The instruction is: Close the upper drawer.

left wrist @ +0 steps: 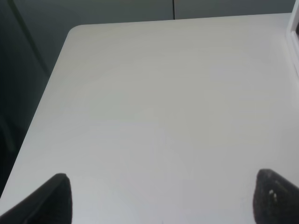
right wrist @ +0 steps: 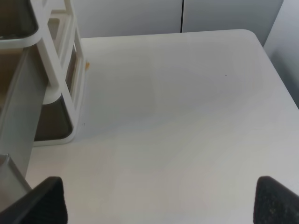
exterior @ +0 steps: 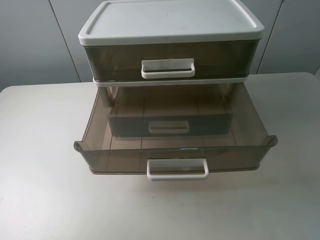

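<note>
The upper drawer (exterior: pixel 170 57) is smoky grey-brown see-through plastic with a scuffed white loop handle (exterior: pixel 167 68). It sits under the white lid (exterior: pixel 170 20) with its front about flush with the unit's frame. The middle drawer (exterior: pixel 175 150), with a cleaner white handle (exterior: pixel 177 169), is pulled far out toward the front. Neither gripper shows in the exterior view. My left gripper (left wrist: pixel 168 198) is open and empty over bare table. My right gripper (right wrist: pixel 161 200) is open and empty, to the right of the unit (right wrist: pixel 60 88).
The unit stands at the back middle of a white table (exterior: pixel 40 150). A sliver of the unit (left wrist: pixel 295 37) shows in the left wrist view. Grey wall panels stand behind the table. Table edges show at the left and right.
</note>
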`<control>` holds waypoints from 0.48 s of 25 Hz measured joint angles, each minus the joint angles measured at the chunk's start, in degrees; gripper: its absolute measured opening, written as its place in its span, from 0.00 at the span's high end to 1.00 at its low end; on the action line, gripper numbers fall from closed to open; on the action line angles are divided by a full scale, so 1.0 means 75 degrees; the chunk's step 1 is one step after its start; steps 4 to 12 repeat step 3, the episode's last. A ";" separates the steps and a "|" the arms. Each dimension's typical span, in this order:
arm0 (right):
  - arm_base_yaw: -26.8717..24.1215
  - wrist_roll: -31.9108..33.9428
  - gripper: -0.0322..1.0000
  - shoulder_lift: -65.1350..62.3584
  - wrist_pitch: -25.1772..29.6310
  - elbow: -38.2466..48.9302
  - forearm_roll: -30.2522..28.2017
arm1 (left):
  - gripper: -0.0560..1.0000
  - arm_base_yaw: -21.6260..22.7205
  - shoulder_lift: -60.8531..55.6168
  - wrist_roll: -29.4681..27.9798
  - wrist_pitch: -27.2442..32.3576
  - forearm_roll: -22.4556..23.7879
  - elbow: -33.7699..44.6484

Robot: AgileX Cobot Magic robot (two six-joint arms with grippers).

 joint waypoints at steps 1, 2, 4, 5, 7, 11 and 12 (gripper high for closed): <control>0.0000 -0.0015 0.38 0.0000 0.0000 0.0000 0.0015 | 0.24 0.0000 0.0000 0.0000 0.0000 0.0000 0.0000; 0.0000 -0.0030 0.38 0.0000 0.0000 0.0000 0.0016 | 0.24 0.0000 0.0000 0.0000 0.0000 0.0000 0.0000; 0.0000 -0.0046 0.38 0.0000 0.0000 0.0000 0.0016 | 0.24 0.0000 0.0000 0.0000 0.0000 0.0000 0.0000; 0.0000 -0.0046 0.38 0.0000 0.0000 0.0000 0.0016 | 0.24 0.0000 0.0000 0.0000 0.0000 0.0000 0.0000; 0.0000 -0.0046 0.38 0.0000 0.0000 0.0000 0.0016 | 0.24 0.0000 0.0000 0.0000 0.0000 0.0000 0.0000; 0.0000 -0.0046 0.38 0.0000 0.0000 0.0000 0.0016 | 0.24 0.0000 0.0000 0.0000 0.0000 0.0000 0.0000; 0.0000 -0.0046 0.38 0.0000 0.0000 0.0000 0.0016 | 0.24 0.0000 0.0000 0.0000 0.0000 0.0000 0.0000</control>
